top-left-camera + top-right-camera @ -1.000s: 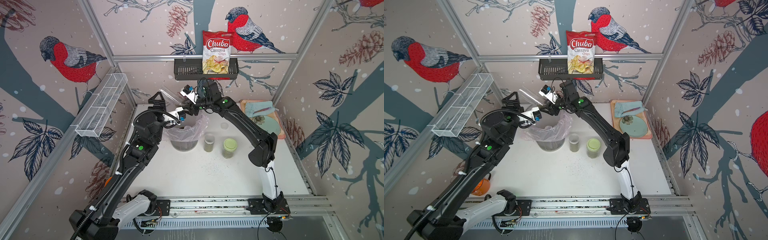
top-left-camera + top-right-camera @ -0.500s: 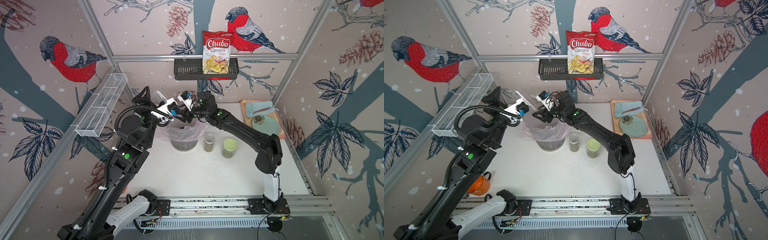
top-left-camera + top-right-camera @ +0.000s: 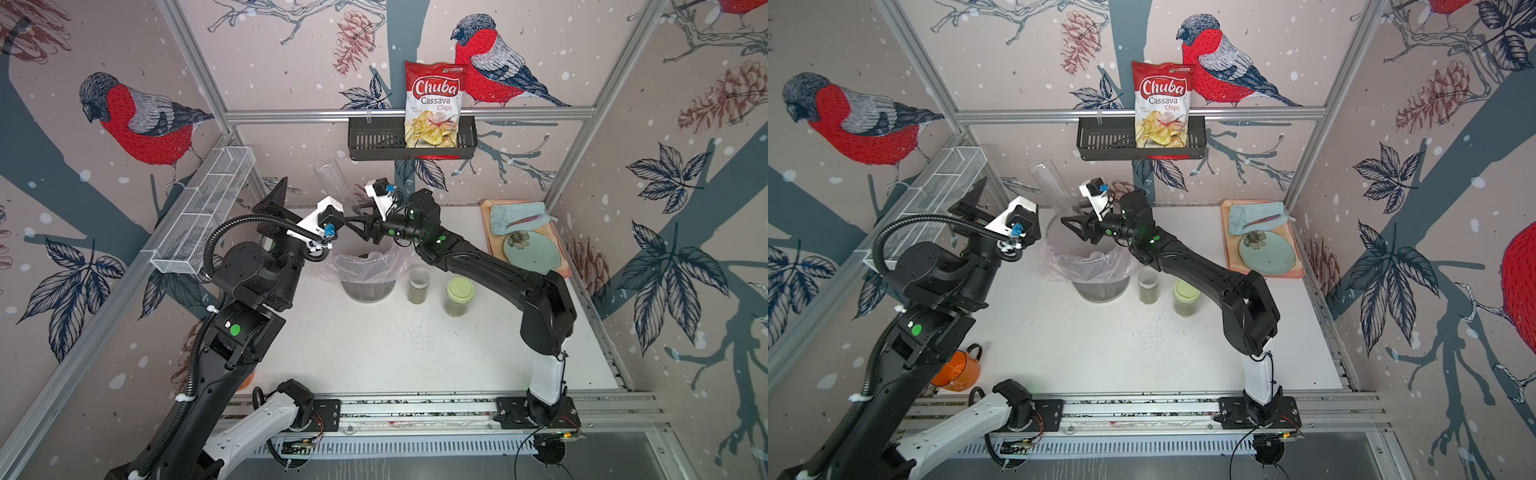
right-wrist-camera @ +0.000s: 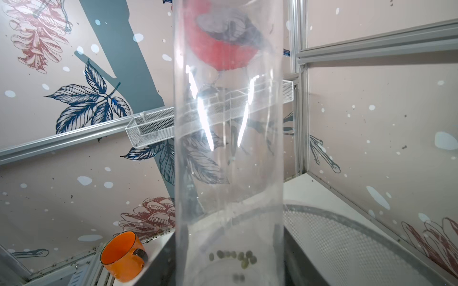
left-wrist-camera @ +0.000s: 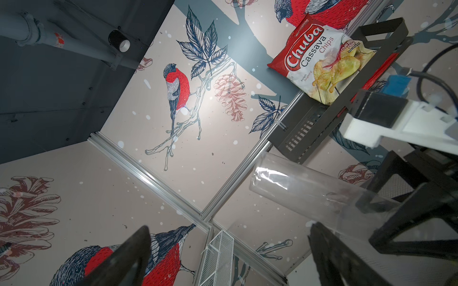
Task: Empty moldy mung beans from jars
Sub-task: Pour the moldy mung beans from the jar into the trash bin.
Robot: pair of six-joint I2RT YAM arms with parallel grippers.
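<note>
My right gripper (image 3: 360, 224) is shut on the tall narrow tube (image 3: 332, 183), holding it tilted above the bag-lined bin (image 3: 353, 266). In the right wrist view the tube (image 4: 228, 148) is almost empty, with a few mung beans (image 4: 233, 256) at its lower end by the jaws. My left gripper (image 5: 228, 260) is open and empty, raised to the left of the tube (image 5: 309, 190) and apart from it. On the table, right of the bin, stand the short clear-lidded jar (image 3: 418, 286) and the green-lidded jar (image 3: 459, 296), both holding mung beans.
A chips bag (image 3: 434, 104) sits in a black basket on the back rail. A white mesh tray (image 3: 203, 216) hangs on the left wall. A pink tray (image 3: 486, 208) with plate and cloth is back right. An orange cup (image 3: 957, 372) lies front left. Black specks (image 3: 419, 332) dot the table.
My left arm has pulled back to the left, away from the tube, with its gripper still open. The right gripper has kept hold of the tube and turned it more upright over the bin.
</note>
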